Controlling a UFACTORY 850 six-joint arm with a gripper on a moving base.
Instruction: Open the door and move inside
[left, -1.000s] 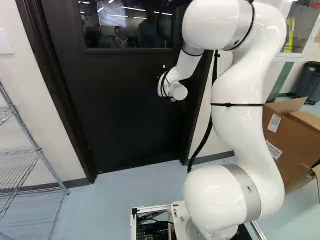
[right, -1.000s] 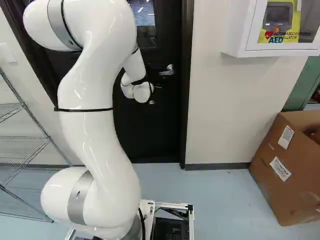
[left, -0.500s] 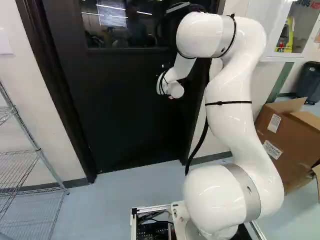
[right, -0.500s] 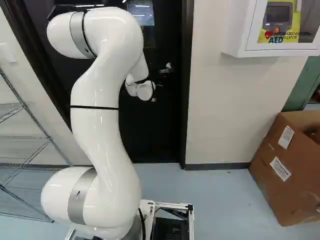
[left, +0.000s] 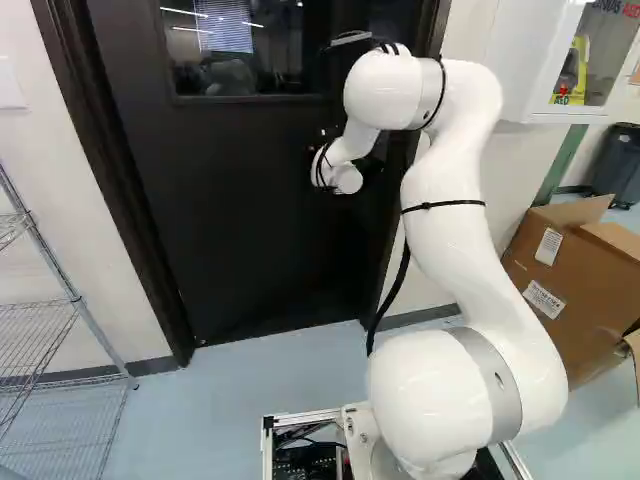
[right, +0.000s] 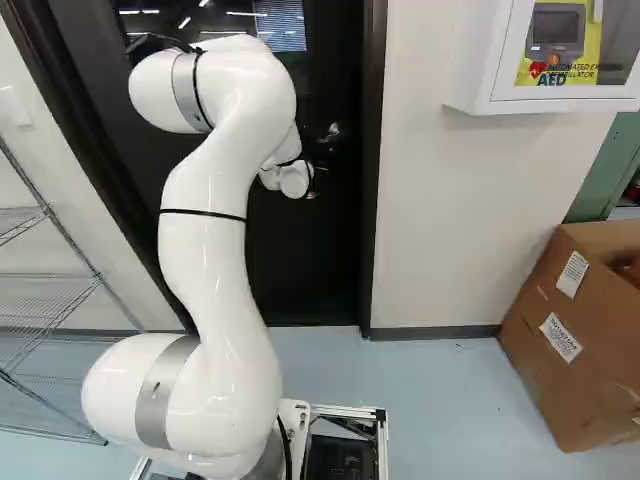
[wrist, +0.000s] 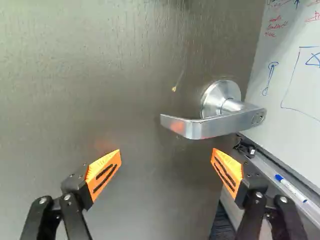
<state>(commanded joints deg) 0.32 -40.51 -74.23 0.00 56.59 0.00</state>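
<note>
Pincer (right: 312, 194), largely hidden by the arm (right: 210, 230) in the right base view, is before the door (left: 240, 230), which looks shut. Spread wide in the wrist view, the pincer (wrist: 166, 154) has hold of nothing; the door's lever handle (wrist: 222, 124) lies ahead, its free end between the fingers' lines and its mount toward one side. Only the wrist view shows the whiteboard (wrist: 292, 80), with blue drawings and small red writing, and the marker (wrist: 291, 189) on its ledge. Only the left base view shows the bin (left: 618, 165). Both base views show printed signage in the wall cabinet (right: 485, 100) and white printed labels on the carton (right: 590, 385).
</note>
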